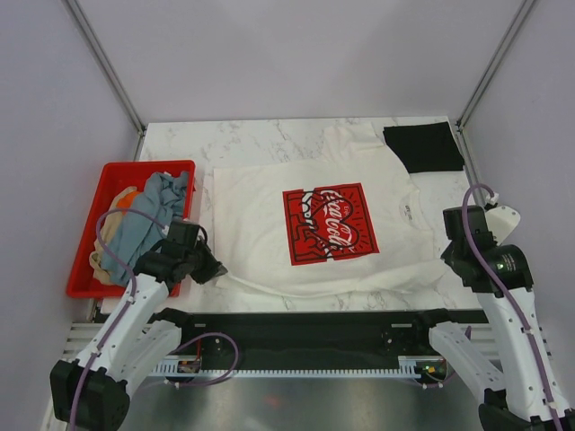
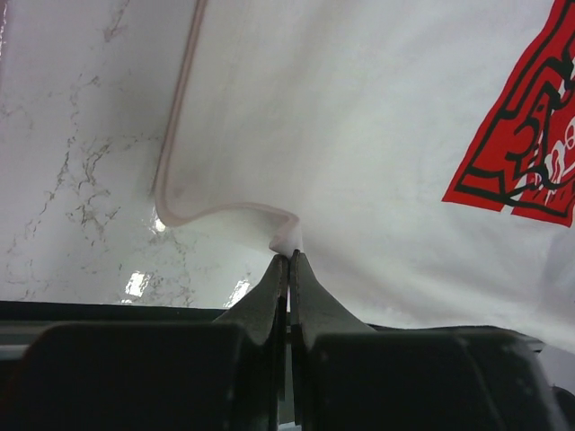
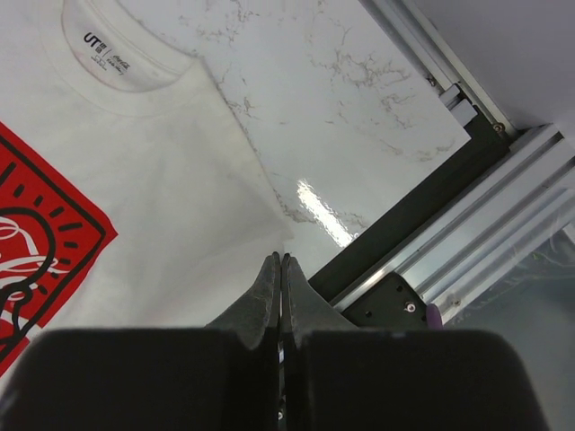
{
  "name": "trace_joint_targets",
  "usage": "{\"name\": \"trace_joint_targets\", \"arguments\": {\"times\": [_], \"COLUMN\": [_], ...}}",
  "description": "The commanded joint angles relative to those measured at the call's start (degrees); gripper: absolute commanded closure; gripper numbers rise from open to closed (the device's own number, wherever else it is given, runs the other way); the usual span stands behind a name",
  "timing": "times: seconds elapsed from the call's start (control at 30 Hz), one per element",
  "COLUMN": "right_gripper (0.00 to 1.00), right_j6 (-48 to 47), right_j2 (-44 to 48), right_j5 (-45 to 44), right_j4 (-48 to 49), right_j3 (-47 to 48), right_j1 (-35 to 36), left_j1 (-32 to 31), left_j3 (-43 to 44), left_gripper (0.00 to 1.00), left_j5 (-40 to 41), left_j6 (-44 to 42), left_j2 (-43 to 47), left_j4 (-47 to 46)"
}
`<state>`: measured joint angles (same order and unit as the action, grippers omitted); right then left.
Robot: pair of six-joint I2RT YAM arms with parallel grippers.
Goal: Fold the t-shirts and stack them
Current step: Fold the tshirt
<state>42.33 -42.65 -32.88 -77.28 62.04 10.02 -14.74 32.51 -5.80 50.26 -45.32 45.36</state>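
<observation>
Fold 1 seems in hand: cream-white t-shirt (image 1: 247, 215) has its near side lifted off the table (image 1: 252, 144). Left tool (image 2: 289, 260) pinches its hem corner; right tool (image 3: 281, 262) is closed at its near-right edge, hold unclear. Next move calls for opening both.

Red plastic crate (image 1: 148, 165) sits at 9 o'clock on the white marble-pattern tabletop (image 1: 269, 144), by its left edge. A black bar (image 1: 305, 321) runs along the 6 o'clock edge, with a silver slotted aluminium rail (image 1: 296, 369) just beside it on the near side. Metal frame struts rise from the far corners at 11 o'clock (image 1: 103, 63) and 1 o'clock (image 1: 499, 58). Plain pale walls (image 1: 296, 54) all round.
</observation>
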Motion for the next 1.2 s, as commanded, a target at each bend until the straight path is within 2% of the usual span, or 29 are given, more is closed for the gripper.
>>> {"name": "trace_joint_targets", "arguments": {"times": [0.0, 0.27, 0.4, 0.6, 0.63, 0.7, 0.9, 1.17], "right_gripper": [1.0, 1.0, 1.0, 1.0, 1.0, 1.0, 1.0, 1.0], "right_j6": [0.9, -0.9, -4.3, -10.5, -11.3, -14.2, -23.2, -27.6], "right_j2": [-0.9, -8.1, -13.1, -23.6, -27.0, -31.8, -40.2, -44.7], "right_j5": [-5.3, -2.8, 1.0, 1.5, 0.8, 0.1, -1.4, -4.4], "right_j4": [-3.0, 7.9, 14.2, 24.7, 26.3, 28.4, 31.9, 33.2], "right_j3": [1.5, -2.0, -2.5, -2.0, -0.9, 1.7, 9.7, 17.7], "right_j1": [0.0, 0.0, 0.0, 0.1, 0.1, 0.1, 0.1, 1.9], "left_j1": [-1.3, -2.2, -2.2, -2.2, -2.2, -2.2, -2.2, -3.6], "left_j3": [-0.6, -0.1, 3.0, 5.3, 6.2, 7.4, 10.2, 11.0], "left_gripper": [0.98, 0.98, 0.98, 0.98, 0.98, 0.98, 0.98, 0.98], "left_j5": [3.3, 11.0, 16.4, 17.8, 17.8, 23.1, 24.1, 23.6], "left_j6": [4.6, 7.0, 6.2, 6.2, 6.2, 6.1, 5.2, 5.1], "left_j2": [0.1, -3.0, -5.3, -12.4, -14.5, -16.3, -19.8, -21.4], "left_j4": [0.8, 1.6, 1.6, 1.6, 1.6, 1.1, -0.1, -1.2]}}
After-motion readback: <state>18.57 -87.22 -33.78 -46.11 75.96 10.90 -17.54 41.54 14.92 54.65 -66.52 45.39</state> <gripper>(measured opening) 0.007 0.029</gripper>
